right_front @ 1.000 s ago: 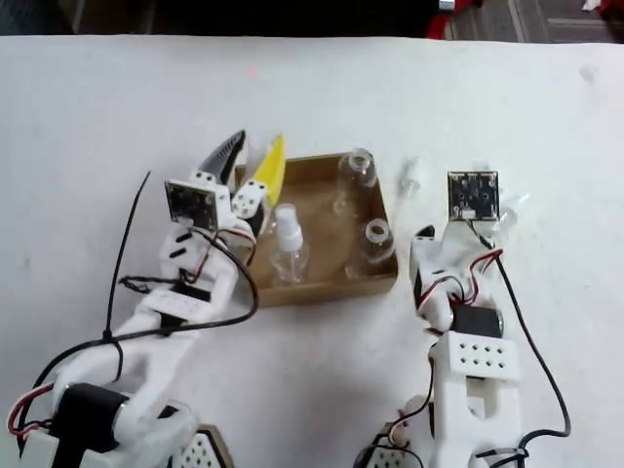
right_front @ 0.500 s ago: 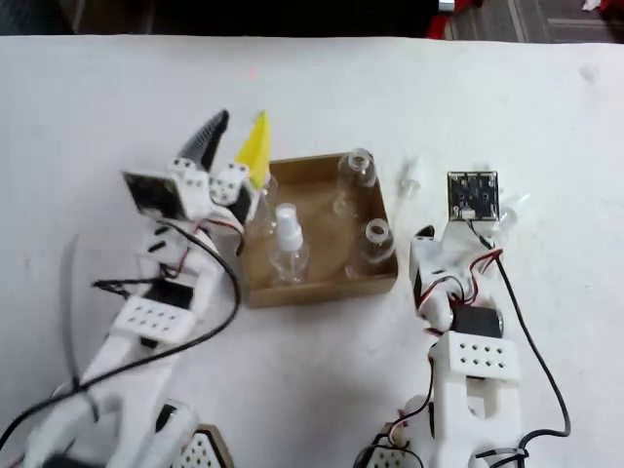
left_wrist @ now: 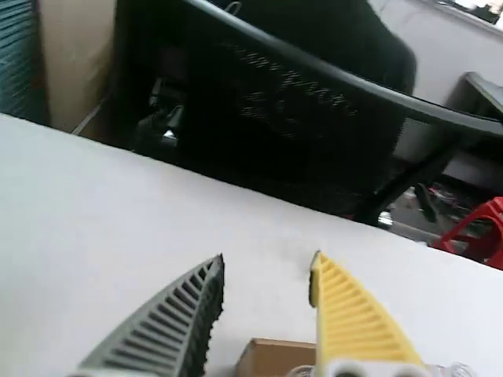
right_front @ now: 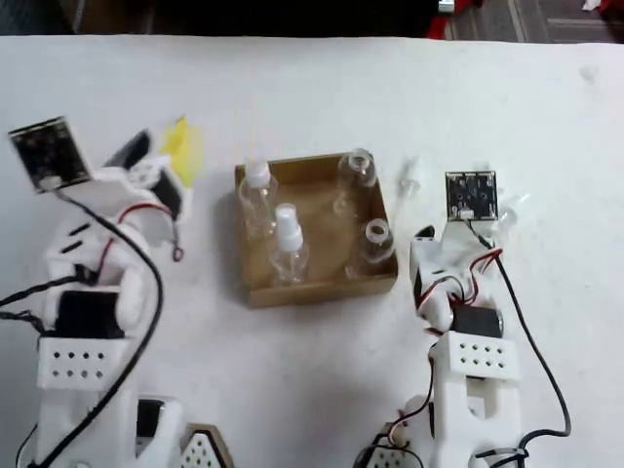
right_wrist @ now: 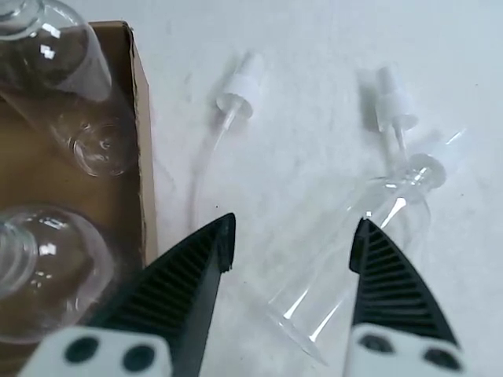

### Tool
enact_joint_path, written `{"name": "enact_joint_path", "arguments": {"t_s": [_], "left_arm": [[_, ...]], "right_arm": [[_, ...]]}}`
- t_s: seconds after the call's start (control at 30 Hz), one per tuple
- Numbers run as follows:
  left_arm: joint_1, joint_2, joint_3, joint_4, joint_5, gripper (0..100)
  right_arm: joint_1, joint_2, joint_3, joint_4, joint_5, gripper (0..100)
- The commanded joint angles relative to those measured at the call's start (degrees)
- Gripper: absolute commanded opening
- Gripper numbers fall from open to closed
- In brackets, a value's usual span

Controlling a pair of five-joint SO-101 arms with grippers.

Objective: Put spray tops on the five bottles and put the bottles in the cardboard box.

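The cardboard box (right_front: 322,290) sits mid-table. In it stand two clear bottles with white spray tops (right_front: 256,193) (right_front: 288,244) and two uncapped bottles (right_front: 358,175) (right_front: 373,244). My left gripper (right_front: 159,156) (left_wrist: 267,271) hovers left of the box, open and empty, its yellow finger (left_wrist: 350,322) nearest the box corner (left_wrist: 275,357). My right gripper (right_wrist: 291,228) is open just right of the box. An uncapped bottle (right_wrist: 354,243) lies on the table between its black fingers (right_wrist: 185,275). Two loose spray tops (right_wrist: 240,86) (right_wrist: 391,102) lie beyond them.
The white table (right_front: 312,88) stretches open behind and to both sides of the box. One loose spray top (right_front: 409,175) lies close to the box's right wall. A dark mesh chair (left_wrist: 314,102) stands beyond the far table edge.
My left gripper has let go of the capped bottle at the box's back left corner and swung left, away from the box. The right arm has stayed still.
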Motion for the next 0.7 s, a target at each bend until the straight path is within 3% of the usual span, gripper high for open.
{"name": "enact_joint_path", "arguments": {"t_s": [0.0,0.1,0.2,0.43,0.67], "left_arm": [[-10.9,-1.7,2.7,1.5,0.7,17],[-14.9,-1.7,6.9,1.1,2.1,17],[-16.0,-1.7,12.1,-2.5,5.8,17],[-15.9,-1.6,28.0,-30.1,-3.2,17],[-15.9,-1.5,27.3,-28.0,-3.4,17]], "right_arm": [[0.0,-1.1,-5.1,5.8,0.0,20.9],[0.0,-0.6,-12.0,15.8,-3.3,20.9],[0.0,-0.6,-14.5,19.1,-3.7,20.9],[-0.1,-0.6,-15.0,19.3,-3.7,20.9],[2.5,-0.4,-25.5,28.1,-7.6,21.1]]}}
